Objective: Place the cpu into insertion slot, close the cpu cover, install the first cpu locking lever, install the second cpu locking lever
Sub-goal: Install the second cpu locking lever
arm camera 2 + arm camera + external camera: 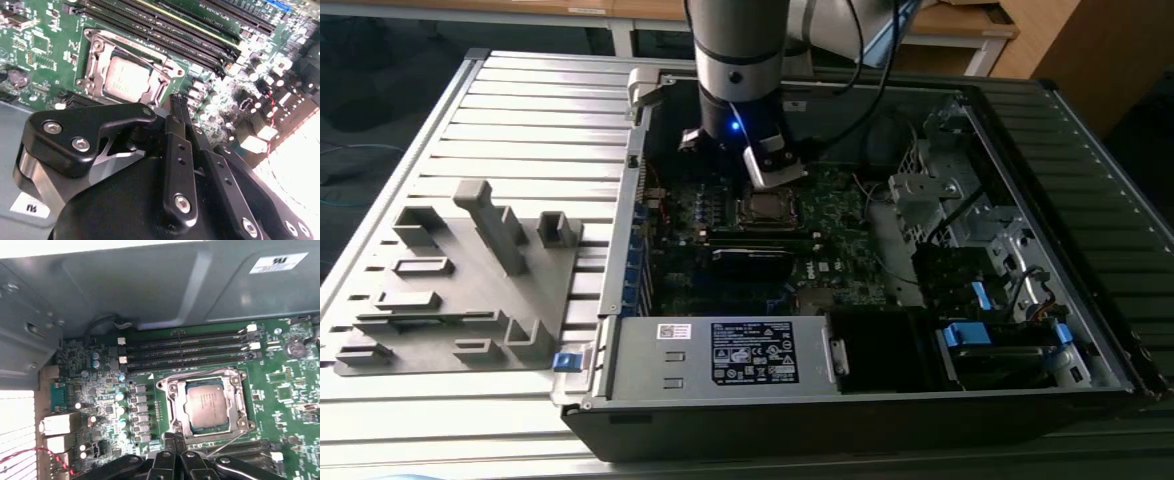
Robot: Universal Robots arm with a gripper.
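Observation:
The cpu (207,402) lies flat in its slot on the green motherboard, its dull silver top showing through the window of the cpu cover (175,405). The cover frame is down around the chip. A thin wire locking lever (227,442) juts out at an angle from the socket's corner. My gripper (175,436) hangs just off the socket's edge, fingers pressed together with nothing between them. In the second wrist view the gripper (177,100) stands beside the cpu (127,80). In the exterior view the arm (736,90) reaches down over the cpu (762,209).
Black memory slots (185,352) run along one side of the socket. The grey case wall (150,285) rises beyond them. A white-labelled power supply box (754,352) sits at the case front, drive bays with blue tabs (967,335) beside it. A grey fixture block (454,290) lies outside, at the exterior view's left.

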